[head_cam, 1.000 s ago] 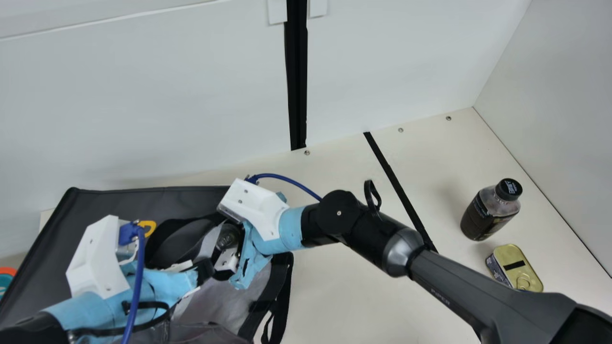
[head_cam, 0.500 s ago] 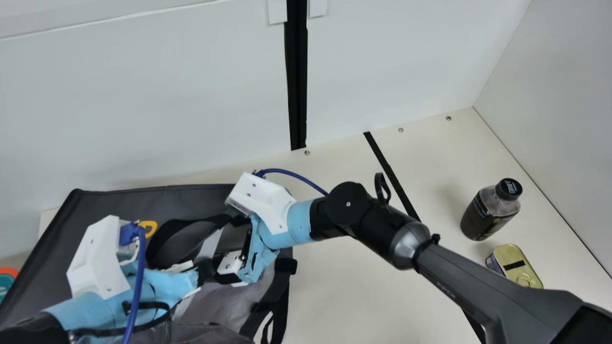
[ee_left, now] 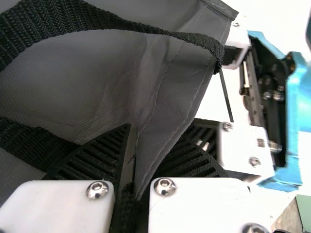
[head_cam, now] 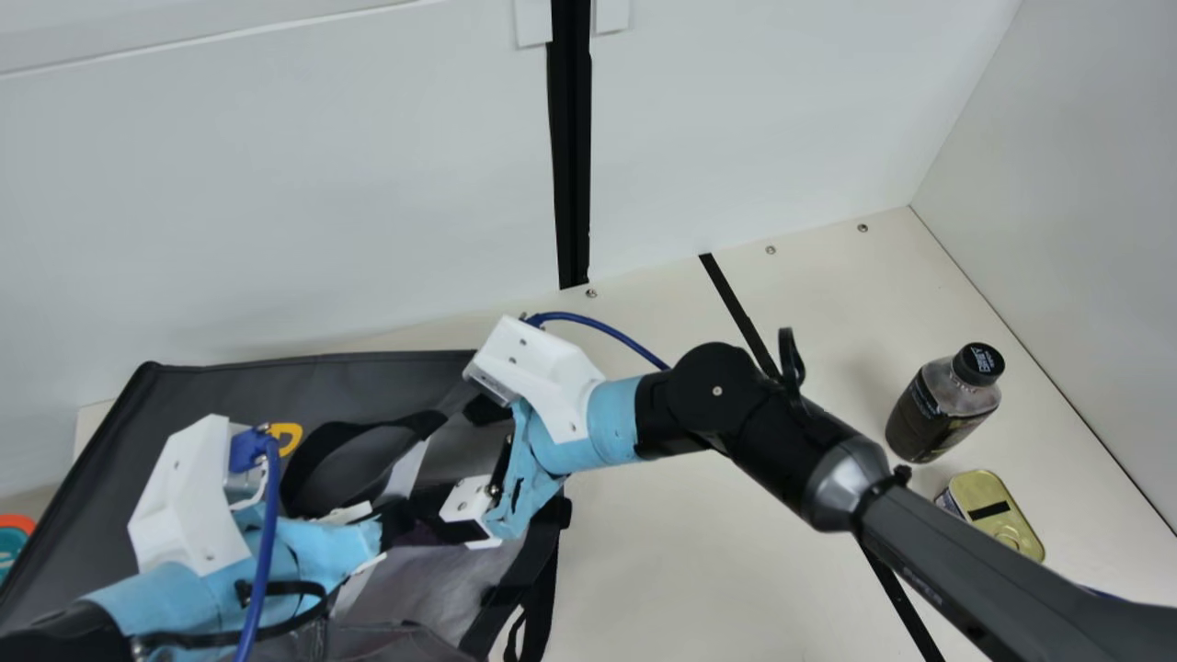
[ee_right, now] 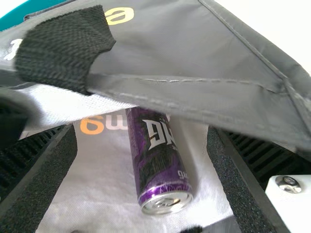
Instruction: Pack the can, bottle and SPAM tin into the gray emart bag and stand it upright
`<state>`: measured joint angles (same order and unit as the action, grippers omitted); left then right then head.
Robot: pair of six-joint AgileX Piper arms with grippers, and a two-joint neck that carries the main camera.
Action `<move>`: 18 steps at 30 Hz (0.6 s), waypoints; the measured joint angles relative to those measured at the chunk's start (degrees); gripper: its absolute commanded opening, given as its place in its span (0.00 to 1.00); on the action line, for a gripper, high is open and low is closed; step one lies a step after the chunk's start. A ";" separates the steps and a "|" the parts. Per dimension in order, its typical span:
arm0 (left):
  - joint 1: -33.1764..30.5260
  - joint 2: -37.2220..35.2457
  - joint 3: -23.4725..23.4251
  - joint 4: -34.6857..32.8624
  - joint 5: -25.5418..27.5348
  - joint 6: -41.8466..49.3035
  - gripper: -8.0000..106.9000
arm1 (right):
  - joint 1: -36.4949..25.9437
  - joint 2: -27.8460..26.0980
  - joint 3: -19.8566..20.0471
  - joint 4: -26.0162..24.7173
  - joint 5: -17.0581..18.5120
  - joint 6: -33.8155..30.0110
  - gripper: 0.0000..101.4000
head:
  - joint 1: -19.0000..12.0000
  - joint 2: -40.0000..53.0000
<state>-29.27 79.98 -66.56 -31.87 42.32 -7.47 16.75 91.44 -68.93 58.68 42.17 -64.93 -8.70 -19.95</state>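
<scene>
The gray emart bag [head_cam: 276,382] lies on its side at the left of the main view. My left gripper [head_cam: 395,522] is at its mouth; in the left wrist view the left gripper [ee_left: 153,138] pinches the gray fabric [ee_left: 165,92]. Beside it, my right gripper [head_cam: 437,510] is at the opening. In the right wrist view the right gripper [ee_right: 142,133] stands open, a purple can [ee_right: 158,158] lying inside the bag between its spread fingers, not gripped. The dark bottle [head_cam: 942,405] stands at the right, the SPAM tin [head_cam: 998,515] in front of it.
Black straps [head_cam: 519,598] hang from the bag onto the table [head_cam: 662,570]. White walls [head_cam: 303,202] rise behind and at the right. An orange and teal object [head_cam: 11,538] sits at the far left edge.
My right arm has shifted rightward, its gripper drawing back a little from the left one, and its forearm has swung too. The left gripper stays put on the bag; bottle and tin have not moved.
</scene>
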 measured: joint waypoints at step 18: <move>0.00 0.00 0.00 0.00 0.00 0.00 0.00 | -3.24 -10.86 3.16 -9.75 -0.93 13.21 0.94 | 0.00 0.00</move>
<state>-29.27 79.98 -66.56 -31.87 42.32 -7.47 13.51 80.58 -65.77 48.93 41.23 -51.72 -8.70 -19.95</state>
